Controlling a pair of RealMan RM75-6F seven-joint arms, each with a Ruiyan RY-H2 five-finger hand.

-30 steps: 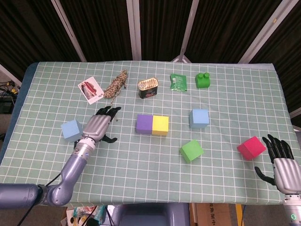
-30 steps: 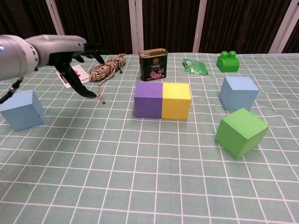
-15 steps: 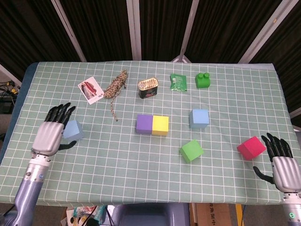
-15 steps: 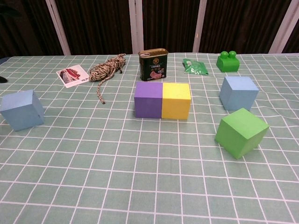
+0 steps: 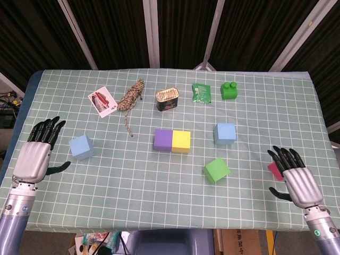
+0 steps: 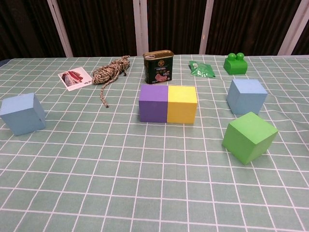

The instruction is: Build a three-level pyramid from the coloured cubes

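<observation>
Near right table edge: right hand (image 5: pixel 296 178) hovering over red cube (image 5: pixel 273 170), fingers spread, gripping nothing. Left hand (image 5: pixel 34 156) also spread and empty beside blue cube (image 5: pixel 81 146). Red clear of edge; purple cube (image 5: pixel 162 139)/yellow cube (image 5: pixel 181 141) base sitting mid-table.

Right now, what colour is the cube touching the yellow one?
Purple. The purple cube sits flush against the yellow cube, clearest in the chest view.
</observation>
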